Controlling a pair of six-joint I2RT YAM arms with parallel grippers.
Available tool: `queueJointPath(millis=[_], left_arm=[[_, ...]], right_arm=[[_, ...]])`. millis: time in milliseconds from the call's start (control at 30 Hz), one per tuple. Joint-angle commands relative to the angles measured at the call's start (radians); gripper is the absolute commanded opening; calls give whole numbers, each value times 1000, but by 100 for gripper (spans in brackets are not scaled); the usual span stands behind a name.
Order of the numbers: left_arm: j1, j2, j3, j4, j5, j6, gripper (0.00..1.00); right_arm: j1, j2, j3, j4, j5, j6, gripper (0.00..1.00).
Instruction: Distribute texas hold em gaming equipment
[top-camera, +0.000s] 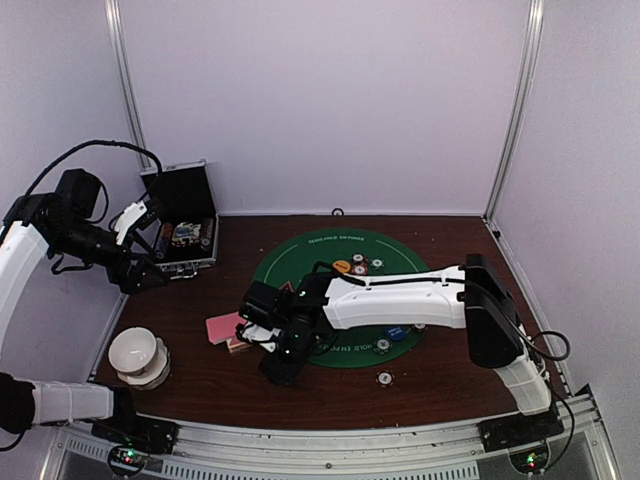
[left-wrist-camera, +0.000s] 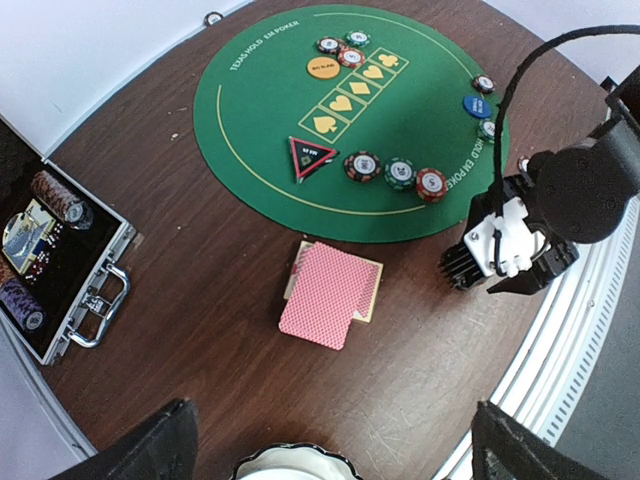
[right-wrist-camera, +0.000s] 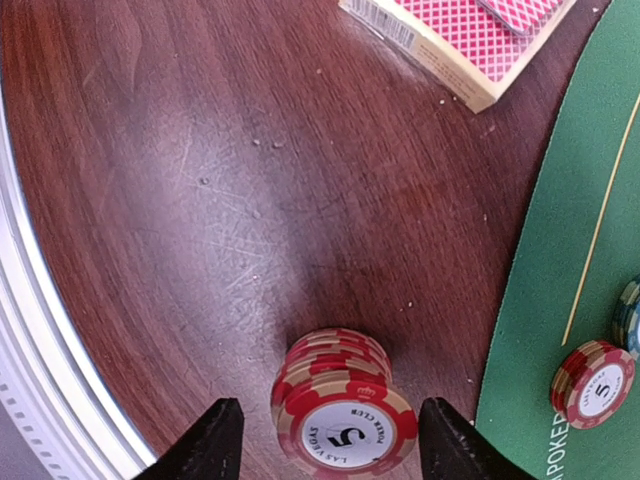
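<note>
A stack of red striped poker chips (right-wrist-camera: 345, 415) stands on the wooden table between the tips of my right gripper (right-wrist-camera: 338, 445). That gripper is open, with a gap on each side of the stack. In the top view my right gripper (top-camera: 280, 366) hangs low over the table left of the green mat (top-camera: 300, 262) and hides the stack. Pink-backed cards (left-wrist-camera: 328, 293) lie on their box. Red and green chips (left-wrist-camera: 400, 173), an orange disc (left-wrist-camera: 323, 68) and a blue disc (left-wrist-camera: 477, 105) lie on the mat (left-wrist-camera: 260, 120). My left gripper (left-wrist-camera: 335, 450) is open, empty and high.
The open black case (top-camera: 183, 232) holding more chips stands at the back left. A white bowl (top-camera: 138, 355) sits at the front left, under my left gripper. A single chip (top-camera: 384, 378) lies off the mat near the front. A red-and-black triangle marker (left-wrist-camera: 310, 155) lies on the mat.
</note>
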Motion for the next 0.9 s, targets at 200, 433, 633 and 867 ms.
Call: queueJointPath(millis=[200,433,633,867], left_arm=[[-2,-3,29,-1,21,18,98],[-3,-5,29,-2,21,16,98],[-2,-5,29,-1,17,15,98],[-3,-8,24,-1,17,12,98]], right_arm=[[2,19,30,-19,3,-10,59],[1,31,30,-18,7,-12,54],[1,32,38,-18,11,-13,45],[3,4,43,-23,10,-15,32]])
